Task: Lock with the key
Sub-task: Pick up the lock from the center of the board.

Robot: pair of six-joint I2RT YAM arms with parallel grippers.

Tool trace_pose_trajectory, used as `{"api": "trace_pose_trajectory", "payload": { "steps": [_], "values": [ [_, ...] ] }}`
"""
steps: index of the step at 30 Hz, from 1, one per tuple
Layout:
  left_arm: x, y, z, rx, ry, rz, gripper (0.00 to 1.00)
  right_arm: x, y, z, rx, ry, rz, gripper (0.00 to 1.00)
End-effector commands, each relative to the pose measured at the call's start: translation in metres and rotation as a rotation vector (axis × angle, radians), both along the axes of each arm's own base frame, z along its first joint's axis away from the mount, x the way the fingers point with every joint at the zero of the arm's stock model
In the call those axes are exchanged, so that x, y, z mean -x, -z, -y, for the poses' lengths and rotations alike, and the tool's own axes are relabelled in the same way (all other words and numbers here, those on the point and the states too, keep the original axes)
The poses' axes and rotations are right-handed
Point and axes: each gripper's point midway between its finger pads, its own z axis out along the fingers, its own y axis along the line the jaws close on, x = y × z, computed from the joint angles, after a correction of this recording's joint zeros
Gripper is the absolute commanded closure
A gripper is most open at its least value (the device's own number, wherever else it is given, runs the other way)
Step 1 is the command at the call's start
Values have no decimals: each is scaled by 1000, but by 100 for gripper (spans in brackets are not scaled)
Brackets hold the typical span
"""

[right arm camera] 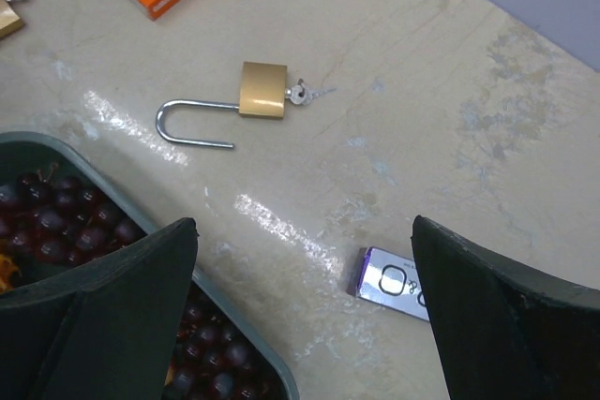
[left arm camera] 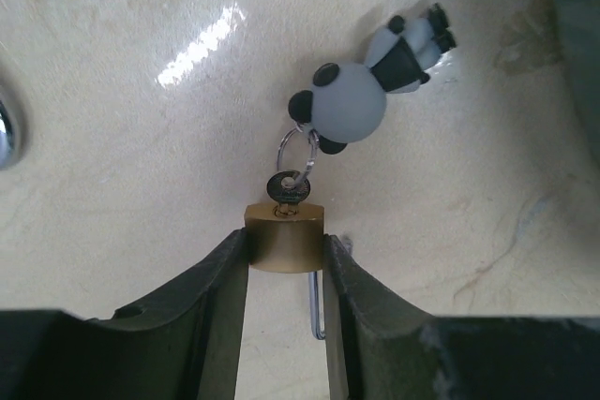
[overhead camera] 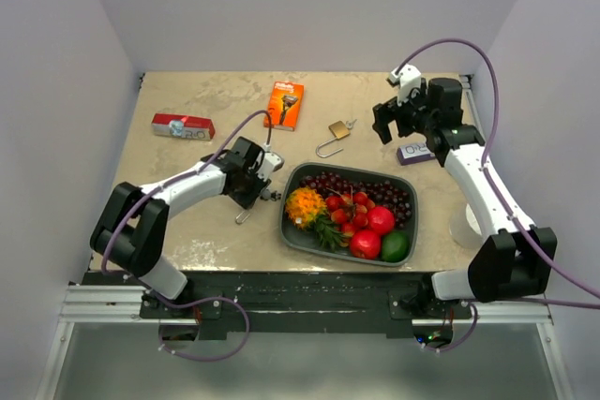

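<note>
My left gripper is shut on the body of a small brass padlock. A key sits in its keyhole, with a ring and a grey panda charm lying on the table beyond. Its steel shackle shows between my fingers. A second brass padlock lies further back on the table and also shows in the top view. Its shackle is swung open and a small key is in it. My right gripper is open and empty, above the table to the right of it.
A grey tray of grapes and fruit fills the front middle; its corner shows in the right wrist view. An orange razor pack lies at the back, a red pack at the left, and a purple packet under my right gripper.
</note>
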Motion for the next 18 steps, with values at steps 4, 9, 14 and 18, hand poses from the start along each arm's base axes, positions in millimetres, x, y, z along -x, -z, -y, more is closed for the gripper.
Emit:
{"api": "trace_pose_trajectory", "payload": {
  "steps": [4,9,14,18],
  "values": [
    [-8,-68,20,124,192,62,100,1,-41,-28,-40,-176,136,1],
    [-6,-101,30,192,314,14,100,15,-33,-48,-67,-315,122,1],
    [6,-135,54,306,407,-91,100,30,-30,-74,-125,-450,138,1],
    [18,-158,69,393,454,-194,100,43,-45,-99,-147,-544,221,1]
  ]
}}
